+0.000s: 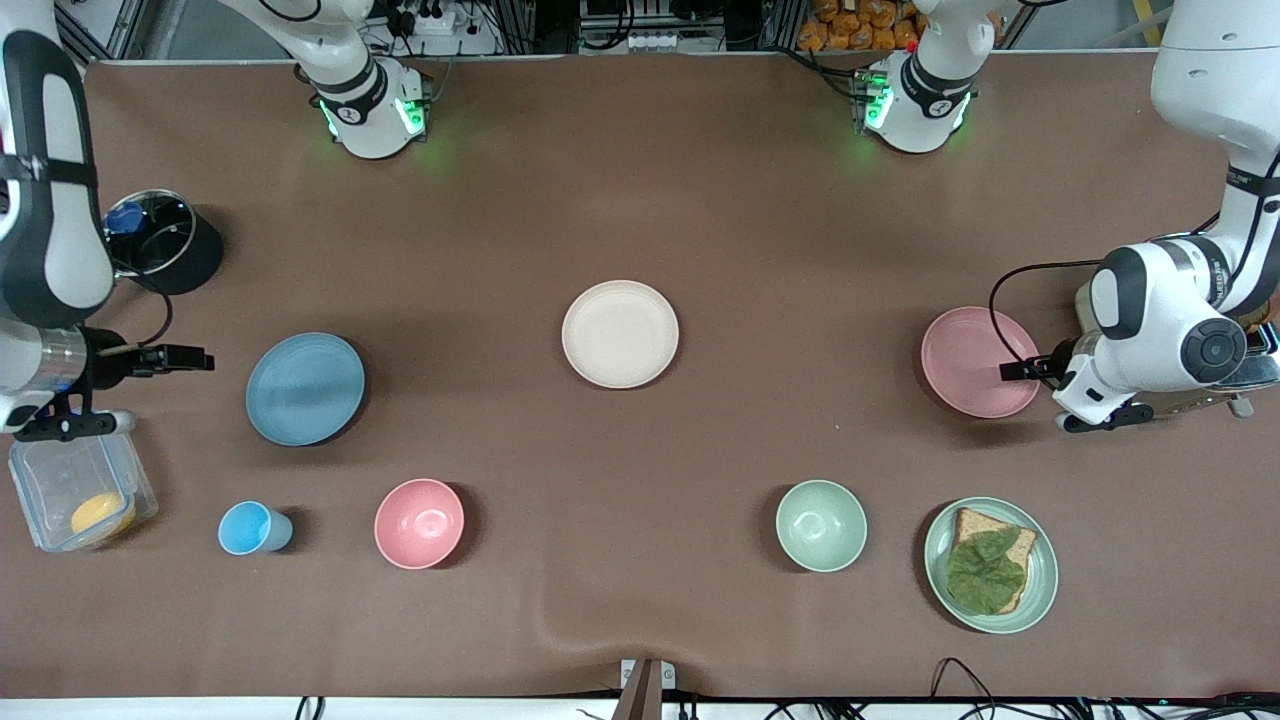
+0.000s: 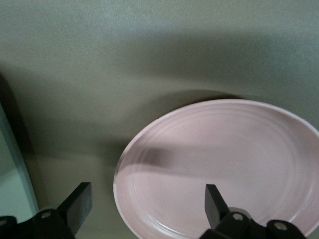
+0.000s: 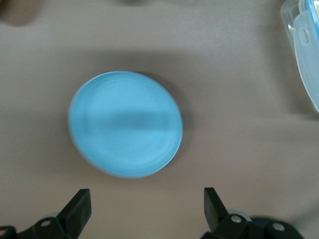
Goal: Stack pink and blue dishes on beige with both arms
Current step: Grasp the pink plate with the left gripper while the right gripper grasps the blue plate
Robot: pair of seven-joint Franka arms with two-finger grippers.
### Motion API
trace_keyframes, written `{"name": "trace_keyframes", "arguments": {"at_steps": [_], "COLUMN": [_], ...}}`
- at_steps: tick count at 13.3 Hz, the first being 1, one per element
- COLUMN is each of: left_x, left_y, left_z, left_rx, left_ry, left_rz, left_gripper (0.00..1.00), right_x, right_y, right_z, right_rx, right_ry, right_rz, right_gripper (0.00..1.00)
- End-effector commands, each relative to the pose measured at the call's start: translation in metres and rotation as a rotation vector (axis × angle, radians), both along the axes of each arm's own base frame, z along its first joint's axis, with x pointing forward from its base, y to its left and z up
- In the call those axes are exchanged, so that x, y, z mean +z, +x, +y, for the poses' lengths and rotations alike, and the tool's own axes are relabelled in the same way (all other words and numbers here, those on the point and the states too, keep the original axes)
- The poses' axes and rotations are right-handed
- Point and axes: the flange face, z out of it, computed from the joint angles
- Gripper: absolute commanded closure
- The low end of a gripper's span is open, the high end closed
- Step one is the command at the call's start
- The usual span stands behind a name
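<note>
Three flat round matte plates sit in a rough row across the brown table (image 1: pixel 640 200). The cream-beige plate (image 1: pixel 620 333) is in the middle, lying bare on the tabletop. The pale pink plate (image 1: pixel 978 361) lies toward the left arm's end, and the light blue plate (image 1: pixel 305 388) toward the right arm's end, both well apart from the beige one.

The left gripper (image 2: pixel 148 203) hangs low at the pink plate's rim, fingers spread wide with one finger (image 2: pixel 214 201) over the plate and the other (image 2: pixel 79 204) just off its edge, pinching nothing. The right gripper (image 3: pixel 147 205) hovers just beside the blue plate, also spread wide and empty.

Nearer the front camera stand a small light-blue cup (image 1: pixel 251 528), a deep pink bowl (image 1: pixel 419 523) and a pale green bowl (image 1: pixel 821 525).
</note>
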Motion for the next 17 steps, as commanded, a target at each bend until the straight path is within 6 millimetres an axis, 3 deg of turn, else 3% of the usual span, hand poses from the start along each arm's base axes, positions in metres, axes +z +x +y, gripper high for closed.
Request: {"name": "trace_keyframes", "arguments": {"at_steps": [1,4,7,9,15,16,17], "left_x": [-0.008,-0.017,-0.019,-0.023,-0.026,-0.026,-0.026], "left_y": [0.001,-0.001,-0.001,-0.002,-0.003,-0.003,-0.003], "left_z": [0.000,0.011,0.013,0.013,0.017,0.017,0.017], "left_rx": [-0.004,-0.011,-0.024,-0.028,-0.022,-0.022,-0.022], "left_ry": [-0.025,-0.033,-0.038,-0.041,-0.042,-0.042,-0.042], "left_rz": [0.000,0.001,0.001,0.007,0.013,0.013,0.012], "left_gripper": [0.00,0.00,0.04,0.14,0.61,0.67,0.74], "right_x": [-0.038,-0.087,-0.132,-0.145,-0.185,-0.186,-0.186], "right_y": [-0.024,-0.060,-0.070,-0.069,-0.056,-0.056,-0.056], "right_z": [0.005,0.008,0.007,0.005,-0.009,-0.008,-0.006], "right_rx": [0.008,-0.005,-0.018,-0.031,-0.118,-0.118,-0.113], "right_ry": [0.000,-0.021,-0.034,-0.030,-0.032,-0.031,-0.031], "right_rz": [-0.038,-0.102,-0.143,-0.142,-0.105,-0.104,-0.101], "right_gripper": [0.00,0.00,0.00,0.00,0.00,0.25,0.94]}}
